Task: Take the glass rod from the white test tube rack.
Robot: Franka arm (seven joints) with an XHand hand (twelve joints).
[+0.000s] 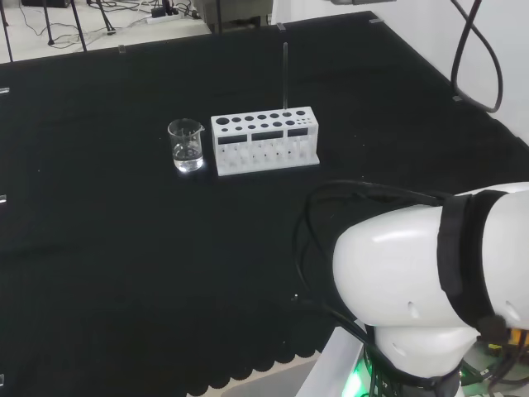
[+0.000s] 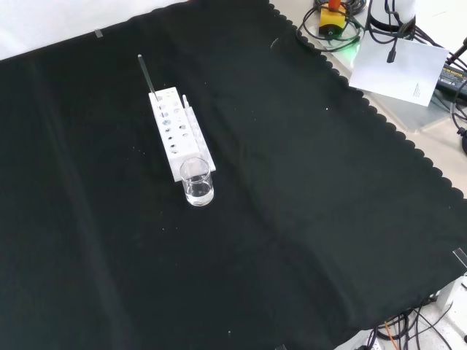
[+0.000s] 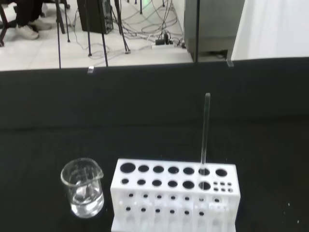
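I am looking over the arm's white links [image 1: 430, 289] at the bench [image 1: 99, 248], and I cannot tell whether the hand is open or closed. The glass rod [image 1: 285, 76] is standing upright in the white test tube rack [image 1: 264, 142], in a hole of the back row near the rack's right end in the head view. In the front view the glass rod [image 2: 147, 76] is rising from the rack's [image 2: 179, 143] end nearest the cloth's far edge, leaning slightly in that picture. The wrist view is showing the rod [image 3: 204, 131] seated in the second large hole from one end of the rack [image 3: 174, 198]. A small clear beaker [image 1: 186, 145] is sitting just beside the rack's other end, apart from it by a narrow gap, with a little clear liquid in its bottom. Rack and beaker are standing toward the far half of the cloth, well away from its scalloped near edge in the head view. I am reading no legible writing on the rack or the beaker.
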